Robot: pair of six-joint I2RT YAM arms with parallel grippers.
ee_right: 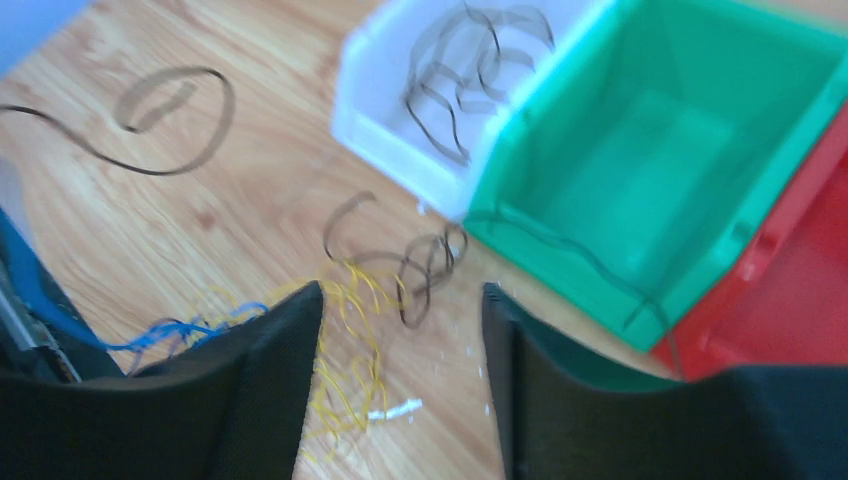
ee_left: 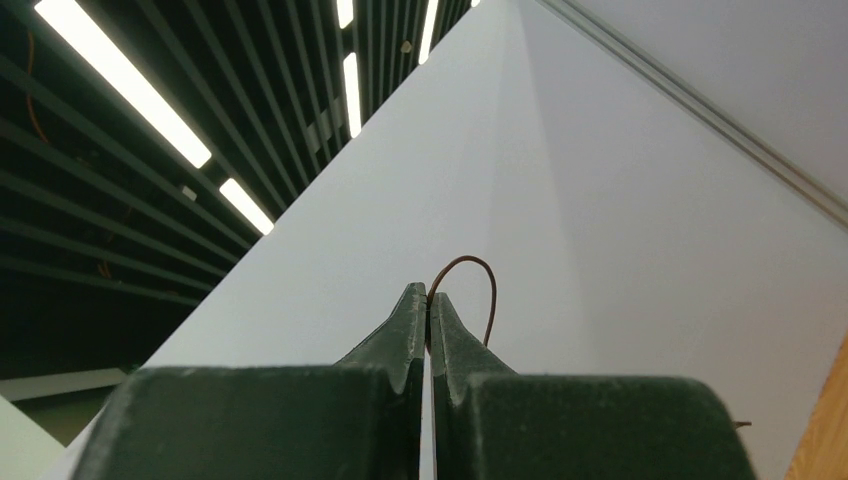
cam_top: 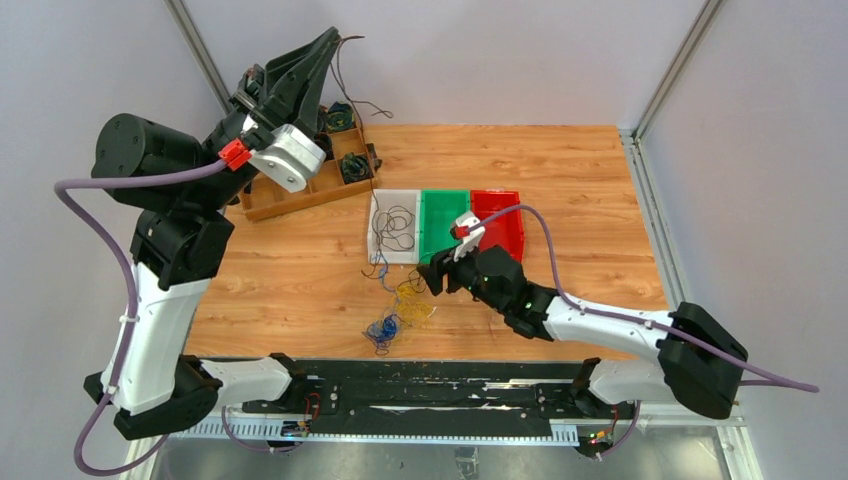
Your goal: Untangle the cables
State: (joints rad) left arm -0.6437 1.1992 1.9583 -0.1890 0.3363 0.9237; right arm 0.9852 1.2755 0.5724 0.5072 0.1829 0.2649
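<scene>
- Top external view: you find the left gripper [cam_top: 328, 48] raised high over the far left corner of the table [cam_top: 300, 280], above the wooden tray [cam_top: 262, 205].
- Left wrist view: its jaws are clenched together on a thin black cable [ee_left: 491, 300], which loops up out of the fingertips and drops to one side.
- Black cable, remainder: a fine strand trails down from the raised gripper toward the white bin [cam_top: 376, 200], and loose dark loops lie inside that bin. A few more dark curls rest on the wood just in front of it.
- Right gripper [cam_top: 434, 276]: you see it low over the table, just in front of the green bin [cam_top: 444, 197]. Its jaws are spread apart and grasp nothing.
- Yellow cable [ee_right: 345, 385]: a loose bunch on the wood, below and between the parted right fingers.
- Blue cable [cam_top: 383, 330]: a small bunch near the table's near edge, beside the yellow one.
- Red bin [cam_top: 500, 200]: last in the row, touching the green bin.
</scene>
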